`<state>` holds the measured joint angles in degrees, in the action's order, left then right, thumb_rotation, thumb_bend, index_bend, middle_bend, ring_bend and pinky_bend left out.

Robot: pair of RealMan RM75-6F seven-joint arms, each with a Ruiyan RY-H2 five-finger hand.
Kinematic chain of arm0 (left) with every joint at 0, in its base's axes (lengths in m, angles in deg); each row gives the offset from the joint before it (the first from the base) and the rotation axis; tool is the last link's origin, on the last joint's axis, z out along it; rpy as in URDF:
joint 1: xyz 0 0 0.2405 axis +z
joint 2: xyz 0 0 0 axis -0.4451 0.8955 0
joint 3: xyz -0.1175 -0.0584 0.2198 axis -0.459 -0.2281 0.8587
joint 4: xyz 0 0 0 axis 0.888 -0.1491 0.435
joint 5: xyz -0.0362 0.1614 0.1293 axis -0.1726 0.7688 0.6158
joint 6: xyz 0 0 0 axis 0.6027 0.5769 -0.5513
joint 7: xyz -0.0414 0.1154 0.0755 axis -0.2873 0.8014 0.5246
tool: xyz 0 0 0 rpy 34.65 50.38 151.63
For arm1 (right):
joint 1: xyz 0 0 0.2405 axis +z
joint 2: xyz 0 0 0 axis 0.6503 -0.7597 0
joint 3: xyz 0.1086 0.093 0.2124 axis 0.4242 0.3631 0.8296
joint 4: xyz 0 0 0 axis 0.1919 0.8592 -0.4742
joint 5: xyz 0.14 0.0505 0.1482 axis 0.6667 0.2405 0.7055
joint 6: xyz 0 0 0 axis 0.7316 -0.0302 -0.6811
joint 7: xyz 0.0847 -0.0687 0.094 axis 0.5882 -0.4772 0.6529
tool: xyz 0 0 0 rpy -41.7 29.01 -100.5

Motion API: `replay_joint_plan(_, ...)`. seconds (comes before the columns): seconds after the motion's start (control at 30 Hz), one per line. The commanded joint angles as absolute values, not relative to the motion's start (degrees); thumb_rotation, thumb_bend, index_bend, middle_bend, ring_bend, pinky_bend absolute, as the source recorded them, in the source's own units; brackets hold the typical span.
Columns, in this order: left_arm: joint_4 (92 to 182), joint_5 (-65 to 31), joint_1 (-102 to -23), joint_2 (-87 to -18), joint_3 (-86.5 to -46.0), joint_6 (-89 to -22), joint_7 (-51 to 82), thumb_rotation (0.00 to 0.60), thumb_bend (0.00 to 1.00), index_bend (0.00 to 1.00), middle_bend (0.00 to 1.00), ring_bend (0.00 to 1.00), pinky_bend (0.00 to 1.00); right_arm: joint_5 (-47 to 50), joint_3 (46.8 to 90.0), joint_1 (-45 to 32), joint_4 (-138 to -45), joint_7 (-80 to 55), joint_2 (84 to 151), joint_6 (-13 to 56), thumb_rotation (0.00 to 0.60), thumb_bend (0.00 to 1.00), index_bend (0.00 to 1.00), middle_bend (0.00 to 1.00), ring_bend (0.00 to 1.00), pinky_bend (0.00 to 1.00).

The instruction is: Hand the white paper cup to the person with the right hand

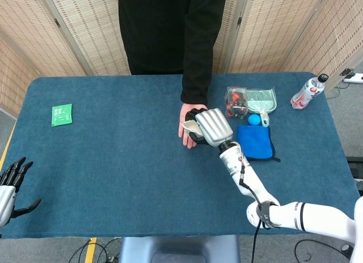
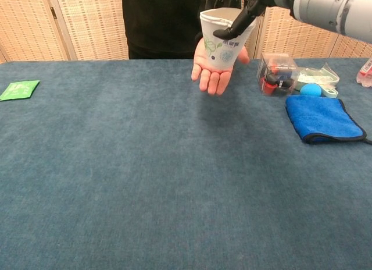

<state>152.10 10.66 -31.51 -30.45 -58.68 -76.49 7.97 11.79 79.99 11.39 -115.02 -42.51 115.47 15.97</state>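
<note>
Right hand (image 2: pixel 241 3) wrapped around the rim of the white paper cup with green leaf print (image 2: pixel 221 42), gripped from above so the base stays free to land. Cup held upright directly over the person's upturned open palm (image 2: pixel 214 71), apparently just touching or barely above it; contact hard to confirm. Palm kept flat above the blue tabletop (image 2: pixel 145 165) to receive. Probably only release remaining. Left hand (image 1: pixel 10 183) idle at the near left edge, fingers spread, holding nothing.
</note>
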Motion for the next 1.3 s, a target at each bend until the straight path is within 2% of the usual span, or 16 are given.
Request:
replay_joint_plan(0.03, 152.13, 10.66, -31.65, -30.56, -58.82, -76.46, 8.30, 0.600, 0.27, 0.08, 0.00, 0.00, 0.17, 10.99, 78.77, 12.98, -110.83, -41.33, 118.06, 14.60, 0.600, 0.29, 0.44, 0.36, 0.41, 0.54)
replay_joint_plan(0.13, 152.10, 10.71, -31.71, -30.67, -58.71, -76.25, 8.70, 0.600, 0.27, 0.08, 0.00, 0.00, 0.17, 11.21, 78.45, 13.66, -108.68, -39.66, 119.11, 13.14, 0.600, 0.27, 0.38, 0.32, 0.36, 0.50)
replay_joint_plan(0.23, 152.10, 10.37, -31.65, -30.68, -58.83, -76.26, 8.58, 0.600, 0.27, 0.08, 0.00, 0.00, 0.17, 12.59, 77.91, 14.15, -108.08, -39.40, 118.77, 11.42, 0.600, 0.25, 0.27, 0.25, 0.29, 0.43)
replay_joint_plan(0.37, 151.95, 10.46, -31.70, -30.70, -58.72, -76.09, 8.91, 0.600, 0.27, 0.08, 0.00, 0.00, 0.17, 14.45, 77.50, 14.37, -110.13, -39.62, 116.57, 9.99, 0.600, 0.20, 0.06, 0.09, 0.12, 0.22)
replay_joint_plan(0.43, 151.84, 10.41, -31.74, -30.79, -58.70, -75.96, 9.21, 0.600, 0.27, 0.08, 0.00, 0.00, 0.17, 14.25, 77.25, 13.83, -112.72, -39.96, 114.63, 10.81, 0.600, 0.17, 0.01, 0.03, 0.05, 0.12)
replay_joint_plan(0.53, 151.79, 10.26, -31.87, -30.92, -58.71, -75.65, 9.68, 0.600, 0.27, 0.08, 0.00, 0.00, 0.17, 13.20, 76.66, 12.11, -118.52, -40.98, 110.50, 13.48, 0.600, 0.15, 0.00, 0.00, 0.00, 0.01)
replay_joint_plan(0.67, 151.88, 10.23, -31.92, -31.09, -58.76, -75.66, 10.15, 0.600, 0.27, 0.08, 0.00, 0.00, 0.17, 11.14, 75.73, 10.16, -123.25, -41.92, 107.27, 16.47, 0.600, 0.15, 0.00, 0.00, 0.00, 0.00)
replay_joint_plan(0.73, 152.08, 10.30, -31.87, -31.29, -58.81, -75.91, 10.70, 0.600, 0.27, 0.08, 0.00, 0.00, 0.17, 7.27, 73.75, 7.10, -128.28, -42.49, 103.72, 20.04, 0.600, 0.15, 0.00, 0.00, 0.00, 0.00)
replay_joint_plan(0.77, 152.29, 10.71, -31.80, -31.43, -58.78, -76.37, 11.17, 0.600, 0.27, 0.08, 0.00, 0.00, 0.17, 2.07, 70.11, 3.09, -131.83, -42.96, 100.90, 23.77, 0.600, 0.15, 0.00, 0.00, 0.00, 0.00)
replay_joint_plan(0.83, 152.40, 11.35, -31.66, -31.63, -58.66, -77.00, 11.73, 0.600, 0.27, 0.08, 0.00, 0.00, 0.17, -5.74, 65.48, -1.88, -133.31, -41.22, 99.03, 28.13, 0.600, 0.15, 0.00, 0.00, 0.00, 0.00)
replay_joint_plan(0.93, 152.24, 12.89, -31.37, -32.08, -58.41, -78.48, 12.61, 0.600, 0.27, 0.08, 0.00, 0.00, 0.17, -17.23, 58.26, -9.69, -129.15, -37.39, 99.25, 35.74, 0.600, 0.15, 0.00, 0.00, 0.00, 0.00)
replay_joint_plan(1.07, 151.57, 14.76, -30.89, -32.94, -58.09, -80.48, 13.44, 0.600, 0.27, 0.07, 0.00, 0.00, 0.17, -26.50, 52.08, -19.32, -118.06, -34.38, 103.87, 46.79, 0.600, 0.15, 0.00, 0.00, 0.00, 0.00)
replay_joint_plan(1.17, 151.43, 15.51, -30.75, -33.29, -57.81, -80.97, 14.15, 0.600, 0.27, 0.07, 0.00, 0.00, 0.17, -29.46, 50.00, -24.14, -111.45, -30.89, 106.72, 51.70, 0.600, 0.15, 0.00, 0.00, 0.00, 0.00)
replay_joint_plan(1.3, 151.31, 16.81, -30.46, -33.69, -57.36, -81.88, 15.09, 0.600, 0.27, 0.07, 0.00, 0.00, 0.17, -29.76, 48.87, -27.39, -106.83, -29.64, 107.94, 52.50, 0.600, 0.15, 0.00, 0.00, 0.00, 0.00)
